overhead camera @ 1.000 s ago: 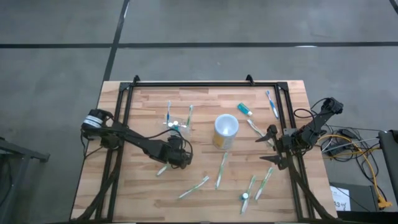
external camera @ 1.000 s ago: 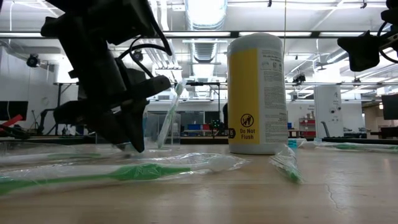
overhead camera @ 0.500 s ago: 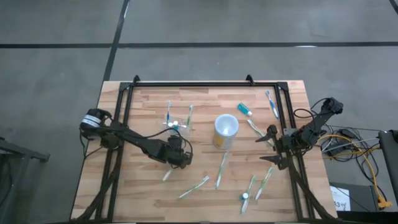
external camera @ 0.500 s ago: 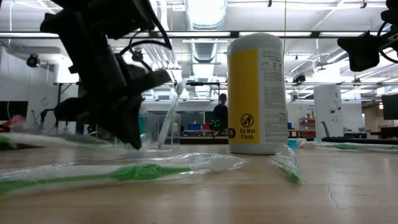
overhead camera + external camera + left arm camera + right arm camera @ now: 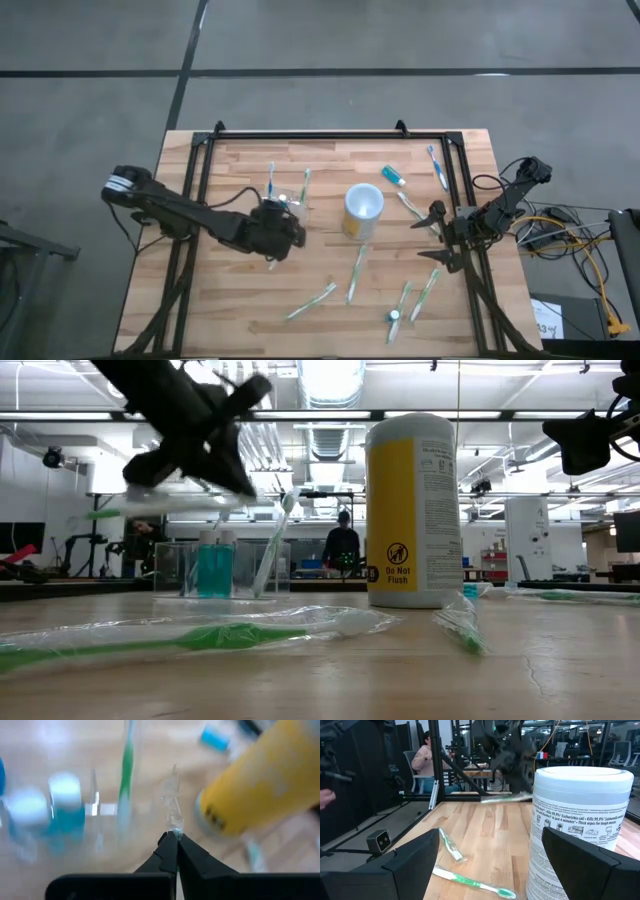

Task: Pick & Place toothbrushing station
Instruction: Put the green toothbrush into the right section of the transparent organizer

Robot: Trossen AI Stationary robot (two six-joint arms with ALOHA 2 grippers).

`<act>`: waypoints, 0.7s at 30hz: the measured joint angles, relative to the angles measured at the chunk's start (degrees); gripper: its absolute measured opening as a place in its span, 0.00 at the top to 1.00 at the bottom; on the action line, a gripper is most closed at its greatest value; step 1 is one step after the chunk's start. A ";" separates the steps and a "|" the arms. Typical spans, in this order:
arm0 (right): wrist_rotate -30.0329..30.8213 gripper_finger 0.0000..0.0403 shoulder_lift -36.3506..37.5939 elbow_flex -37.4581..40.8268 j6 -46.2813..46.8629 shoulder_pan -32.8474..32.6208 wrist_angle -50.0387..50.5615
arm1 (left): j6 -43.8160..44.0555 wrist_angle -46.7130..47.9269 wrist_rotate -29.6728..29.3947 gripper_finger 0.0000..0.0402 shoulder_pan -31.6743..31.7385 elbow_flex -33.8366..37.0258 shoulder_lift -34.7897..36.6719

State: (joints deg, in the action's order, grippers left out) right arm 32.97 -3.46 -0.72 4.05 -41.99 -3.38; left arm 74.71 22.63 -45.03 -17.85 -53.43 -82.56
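Note:
My left gripper (image 5: 288,242) (image 5: 238,485) is shut on a wrapped green toothbrush (image 5: 110,514) (image 5: 502,796) and holds it above the table, left of the yellow wipes canister (image 5: 362,210) (image 5: 415,510). The toothbrushing station (image 5: 215,565) (image 5: 283,200), a clear holder, stands on the wood beyond the gripper. It holds white-capped bottles of blue-green liquid, and a toothbrush leans in it. My right gripper (image 5: 437,235) (image 5: 485,860) waits open at the table's right side, with nothing between its fingers. My left gripper pinches the clear wrapper (image 5: 173,822) of the toothbrush between its shut fingertips, near one end of the wrapper. The fingers slant down from the table's left. The toothbrush is lifted clear and lies about level below the fingertips.
Several wrapped toothbrushes lie on the wood, among them some at the near side (image 5: 310,300) (image 5: 357,272) (image 5: 425,293) and one at the far right (image 5: 437,165). A small tube (image 5: 394,176) lies behind the canister. Black frame rails (image 5: 330,135) run around the table.
My left gripper has taken hold of the wrapped toothbrush that lay on the table and has risen, tipping up nearer to level. The toothbrush is now lifted clear of the wood.

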 joint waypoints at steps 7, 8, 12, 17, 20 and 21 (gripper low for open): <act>-0.01 0.14 0.00 -0.01 0.00 0.00 0.00 | -19.50 -12.10 -18.91 0.99 -0.13 -0.02 4.32; 0.00 0.14 0.00 0.01 0.00 0.00 0.00 | -23.10 -14.48 -21.20 0.99 -0.13 -0.02 4.32; -0.01 0.13 0.00 -0.01 0.00 0.00 0.00 | -35.50 -23.54 -25.99 0.99 0.48 0.10 2.67; 0.00 0.14 0.00 -0.01 0.00 0.02 0.00 | -42.31 -29.09 -26.66 0.99 1.80 0.26 -0.71; 0.00 0.14 0.00 0.00 0.00 0.01 0.00 | -44.11 -33.65 -26.84 0.99 2.63 0.26 -1.94; -0.01 0.14 0.00 0.01 0.00 0.00 0.00 | -45.29 -35.33 -26.55 0.99 2.95 0.26 -2.31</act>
State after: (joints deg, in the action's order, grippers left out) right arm 32.96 -3.46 -0.72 4.05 -42.00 -3.38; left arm 29.41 -12.70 -71.58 -14.90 -53.17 -84.87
